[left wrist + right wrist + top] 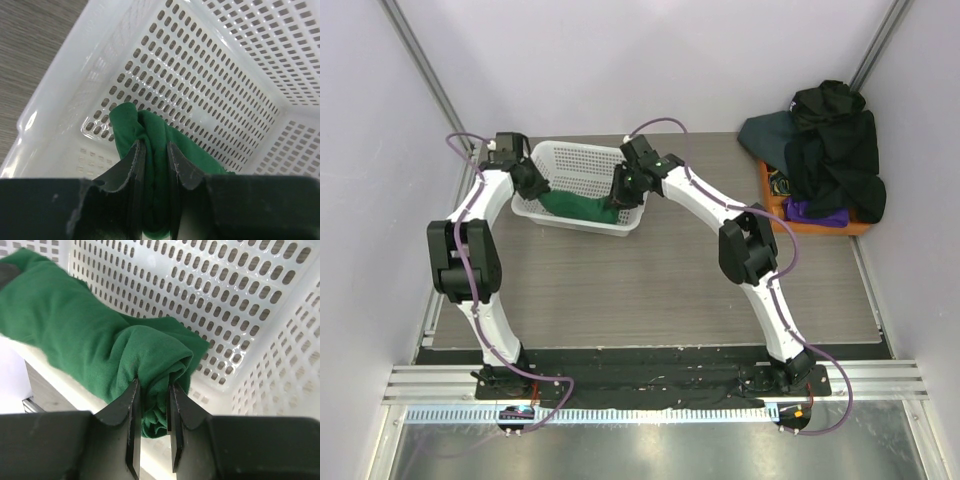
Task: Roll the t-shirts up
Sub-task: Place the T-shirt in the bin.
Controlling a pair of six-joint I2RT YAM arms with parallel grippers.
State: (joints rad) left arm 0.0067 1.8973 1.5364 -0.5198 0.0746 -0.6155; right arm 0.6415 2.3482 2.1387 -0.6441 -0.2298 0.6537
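The left claw [154, 150] and right claw [153, 385] each clamp an end of the green t-shirt [575, 207] at the white mesh basket [570, 153], eleven o'clock on the desk [650, 280]. It looks soft, light and floppy, so thick folds give the best hold.

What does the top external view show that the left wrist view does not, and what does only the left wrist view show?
Only the top external view shows both arms, the right gripper at the basket's right end, and the orange tray at the table's far right under a pile of dark t-shirts. Only the left wrist view shows, close up, the left gripper shut on a fold of green cloth, and the basket's slotted walls. Both show the green t-shirt and the white mesh basket.
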